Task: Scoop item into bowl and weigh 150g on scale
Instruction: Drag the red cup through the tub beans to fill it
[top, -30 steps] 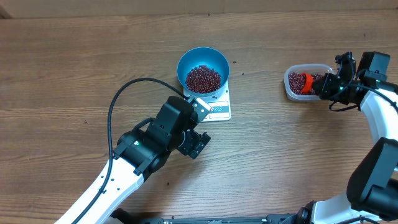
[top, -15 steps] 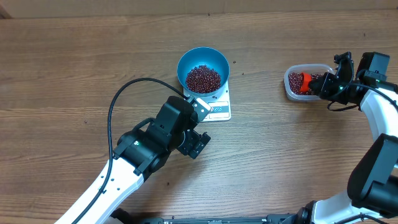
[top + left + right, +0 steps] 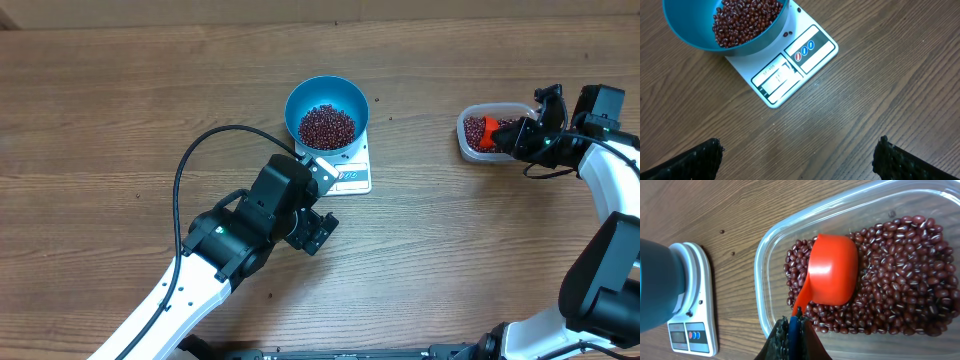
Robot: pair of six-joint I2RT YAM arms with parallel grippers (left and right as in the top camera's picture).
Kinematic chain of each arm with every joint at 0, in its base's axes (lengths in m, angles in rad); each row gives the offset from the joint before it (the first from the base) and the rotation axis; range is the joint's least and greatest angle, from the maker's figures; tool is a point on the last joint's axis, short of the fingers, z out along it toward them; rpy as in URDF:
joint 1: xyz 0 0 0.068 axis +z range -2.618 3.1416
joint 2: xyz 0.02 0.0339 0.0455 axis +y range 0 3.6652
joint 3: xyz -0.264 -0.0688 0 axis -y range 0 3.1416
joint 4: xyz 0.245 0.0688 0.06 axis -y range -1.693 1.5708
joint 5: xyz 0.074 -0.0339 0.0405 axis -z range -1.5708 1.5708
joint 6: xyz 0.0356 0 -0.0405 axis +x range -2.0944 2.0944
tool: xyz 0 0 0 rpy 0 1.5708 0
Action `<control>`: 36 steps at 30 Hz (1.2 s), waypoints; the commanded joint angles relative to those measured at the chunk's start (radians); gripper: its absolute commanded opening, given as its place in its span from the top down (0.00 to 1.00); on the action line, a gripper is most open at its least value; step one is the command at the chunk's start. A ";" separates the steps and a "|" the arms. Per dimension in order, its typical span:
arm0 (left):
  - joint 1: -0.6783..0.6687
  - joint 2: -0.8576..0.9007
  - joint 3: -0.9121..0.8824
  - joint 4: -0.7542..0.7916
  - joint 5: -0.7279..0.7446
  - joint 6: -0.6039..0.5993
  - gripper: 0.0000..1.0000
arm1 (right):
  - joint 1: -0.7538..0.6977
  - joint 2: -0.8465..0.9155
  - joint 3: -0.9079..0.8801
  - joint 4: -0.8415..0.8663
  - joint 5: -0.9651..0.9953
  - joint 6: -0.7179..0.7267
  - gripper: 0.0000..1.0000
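A blue bowl [image 3: 326, 118] holding a heap of red-brown beans [image 3: 327, 126] stands on the white scale [image 3: 352, 176]. In the left wrist view the bowl [image 3: 695, 37] and the scale [image 3: 795, 62] lie ahead of my open left gripper [image 3: 797, 155], which hovers over bare wood with nothing between its fingers. My right gripper [image 3: 795, 322] is shut on the blue handle of an orange scoop [image 3: 832, 270]. The scoop lies bottom up on the beans [image 3: 900, 275] in a clear tub [image 3: 490, 131] at the right.
The clear tub [image 3: 762, 265] sits right of the scale. A black cable [image 3: 200, 150] loops over the table from the left arm. A few stray beans [image 3: 722, 231] lie on the wood between tub and scale.
The right gripper and orange scoop shifted slightly left inside the tub. The left arm, bowl and scale have not moved.
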 commanded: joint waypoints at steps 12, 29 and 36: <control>0.001 0.008 -0.002 0.004 -0.007 0.012 0.01 | -0.058 0.030 -0.005 -0.049 -0.108 0.003 0.96; 0.001 0.008 -0.002 0.004 -0.007 0.012 0.01 | -0.207 0.030 -0.005 -0.071 -0.348 -0.024 0.96; 0.001 0.008 -0.002 0.004 -0.007 0.012 0.01 | -0.211 0.030 -0.005 -0.071 -0.378 -0.024 0.96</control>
